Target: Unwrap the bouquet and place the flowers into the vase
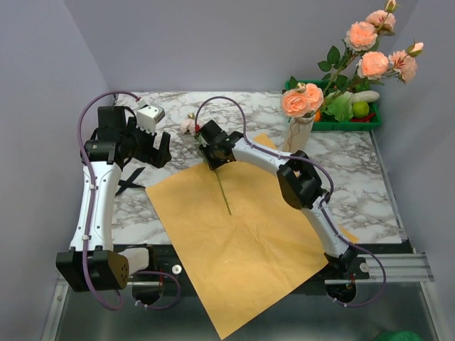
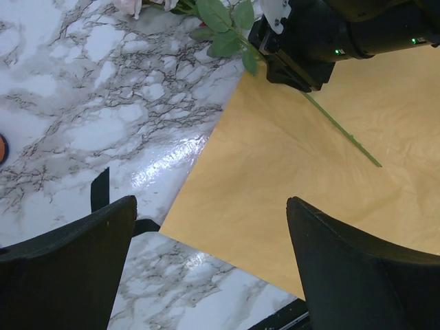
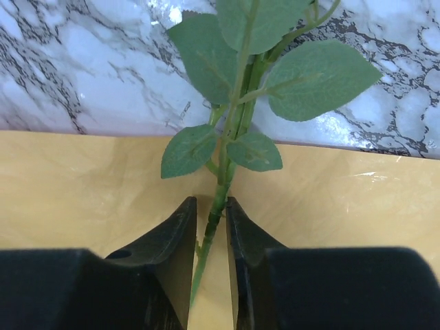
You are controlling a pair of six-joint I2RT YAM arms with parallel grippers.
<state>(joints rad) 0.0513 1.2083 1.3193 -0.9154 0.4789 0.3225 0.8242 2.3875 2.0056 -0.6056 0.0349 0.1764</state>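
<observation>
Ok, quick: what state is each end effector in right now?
Left end effector: open, holding nothing.
Right end effector: jaws narrow, one either side of the rose stem; whether it grips cannot be told.

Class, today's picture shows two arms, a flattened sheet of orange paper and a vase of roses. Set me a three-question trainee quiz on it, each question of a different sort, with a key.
1. True or false: the left tool grips the orange paper.
2. What lies between the fingers of the right tool? A: black ribbon. B: green stem. C: vase rim.
3. Fill in: the peach roses at the back right stand in the ____.
Key: 1 false, it is open and empty; 2 B; 3 vase.
</observation>
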